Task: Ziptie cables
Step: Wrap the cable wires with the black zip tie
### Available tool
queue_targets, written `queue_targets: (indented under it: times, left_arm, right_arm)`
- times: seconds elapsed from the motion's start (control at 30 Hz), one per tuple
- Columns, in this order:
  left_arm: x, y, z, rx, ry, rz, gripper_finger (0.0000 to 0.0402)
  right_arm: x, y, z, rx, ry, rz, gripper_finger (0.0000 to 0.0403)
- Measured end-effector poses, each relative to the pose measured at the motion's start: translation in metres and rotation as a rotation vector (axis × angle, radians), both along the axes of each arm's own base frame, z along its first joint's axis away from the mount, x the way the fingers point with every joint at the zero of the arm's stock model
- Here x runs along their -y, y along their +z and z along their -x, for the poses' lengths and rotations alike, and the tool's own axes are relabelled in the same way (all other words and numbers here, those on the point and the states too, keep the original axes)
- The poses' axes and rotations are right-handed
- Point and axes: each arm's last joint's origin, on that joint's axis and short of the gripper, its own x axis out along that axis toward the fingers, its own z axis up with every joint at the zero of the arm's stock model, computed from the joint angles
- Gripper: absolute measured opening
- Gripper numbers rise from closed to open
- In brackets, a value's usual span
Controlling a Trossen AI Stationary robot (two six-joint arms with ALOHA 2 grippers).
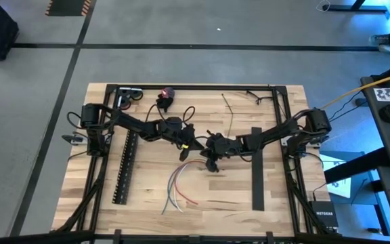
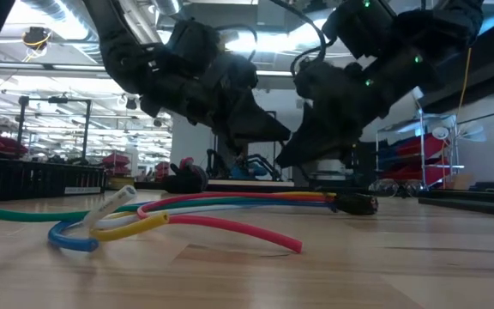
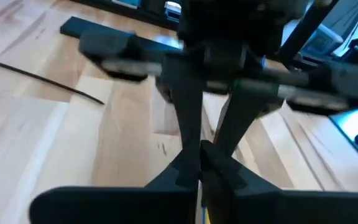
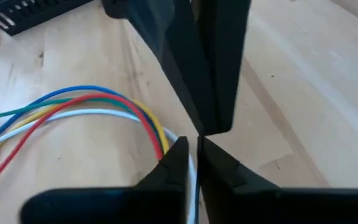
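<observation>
The cables (image 1: 179, 181) lie slack on the wooden table: white, red, green, yellow and blue wires fanning toward the near edge. In the low view the cables (image 2: 195, 210) rest along their length, and their black end (image 2: 356, 203) is on the wood. My left gripper (image 1: 189, 144) and right gripper (image 1: 210, 153) meet tip to tip just above that end, both shut. In the right wrist view my right gripper (image 4: 194, 146) hovers over the wires (image 4: 73, 109), which pass beneath its fingers. In the left wrist view my left gripper (image 3: 201, 163) faces the right arm's fingers (image 3: 188, 118). My left gripper's shut fingertips (image 4: 213, 121) stand right at my right gripper's fingertips (image 4: 179, 155), slanting down from the table's left. Whether the two touch, or pinch anything between them, I cannot tell. My right gripper slants down from the table's right, above the cables, and it does not touch them.
A long black slotted bar (image 1: 124, 166) lies left of the cables and a plain black bar (image 1: 256, 169) to their right. Thin dark zip-tie strips (image 1: 229, 112) lie toward the far edge, near a red-and-black object (image 1: 166, 95). Black frame rails (image 1: 181, 86) border the table.
</observation>
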Motion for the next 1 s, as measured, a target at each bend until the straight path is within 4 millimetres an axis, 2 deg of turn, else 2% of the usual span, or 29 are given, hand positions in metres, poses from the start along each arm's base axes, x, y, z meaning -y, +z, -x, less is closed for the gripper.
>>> queue_targets:
  times: [0.13, 0.23, 0.43, 0.6, 0.83, 1.0]
  left_arm:
    - [0.0, 0.013, 0.002, 0.043, 0.004, 0.0, 0.0001]
    - [0.0, 0.023, 0.003, 0.073, 0.007, -0.001, 0.0001]
    - [0.0, 0.034, 0.006, 0.102, 0.009, -0.009, 0.0]
    - [0.0, 0.034, 0.006, 0.101, 0.01, -0.007, 0.0]
    - [0.0, 0.035, 0.006, 0.108, 0.012, 0.001, 0.0]
    - [0.0, 0.035, 0.006, 0.108, 0.013, 0.001, 0.0]
  right_arm:
    - [0.0, 0.024, 0.011, -0.087, 0.041, -0.023, 0.0065]
    - [0.001, 0.035, 0.021, -0.14, 0.028, -0.039, 0.008]
    - [0.001, 0.037, 0.027, -0.166, -0.108, -0.09, 0.0085]
    - [0.003, 0.033, 0.027, -0.149, -0.24, 0.022, 0.0086]
    - [0.0, 0.033, 0.025, -0.152, -0.197, -0.057, 0.0087]
    - [-0.001, 0.033, 0.025, -0.15, -0.202, -0.096, 0.0126]
